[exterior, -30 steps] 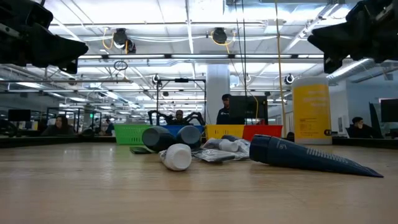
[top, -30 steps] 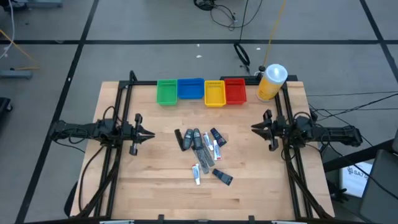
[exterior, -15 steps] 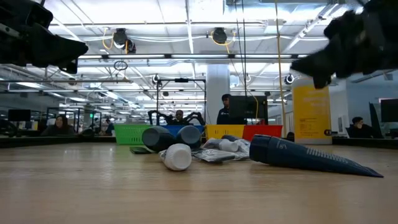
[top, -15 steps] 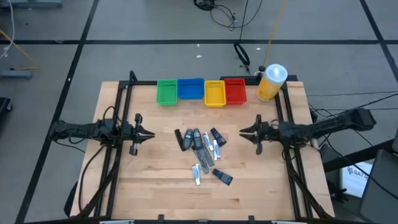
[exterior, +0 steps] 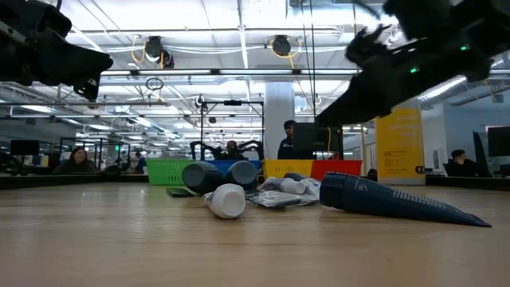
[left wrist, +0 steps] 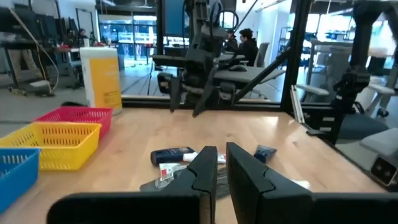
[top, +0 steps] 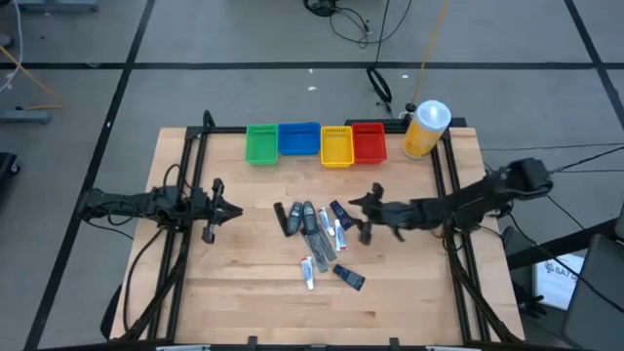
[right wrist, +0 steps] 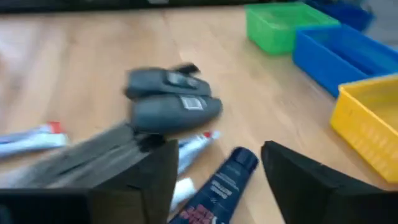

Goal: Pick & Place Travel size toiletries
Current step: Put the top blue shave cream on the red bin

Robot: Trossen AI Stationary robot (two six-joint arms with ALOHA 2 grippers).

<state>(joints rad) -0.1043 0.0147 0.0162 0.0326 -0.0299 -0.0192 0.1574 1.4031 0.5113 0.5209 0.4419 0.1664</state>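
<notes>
The travel size toiletries (top: 317,236) lie in a loose pile at the table's middle: dark grey bottles (right wrist: 171,106), a dark blue tube (right wrist: 217,183) and white tubes with red marks (right wrist: 28,138). My right gripper (top: 360,216) reaches in from the right and hangs open just right of the pile, above the table; in the right wrist view its fingers (right wrist: 140,177) stand on either side of the blue tube without touching it. My left gripper (top: 230,210) waits shut at the table's left, pointing level at the pile.
Green (top: 261,143), blue (top: 298,139), yellow (top: 336,146) and red (top: 369,142) bins stand in a row along the far edge. A big yellow bottle (top: 425,129) with a white cap stands at the far right corner. Bare wood lies near the front edge.
My right gripper has swept from the table's right side toward the pile at the middle, tipping a little downward, and its fingers have opened wide. The toiletries lie as before.
</notes>
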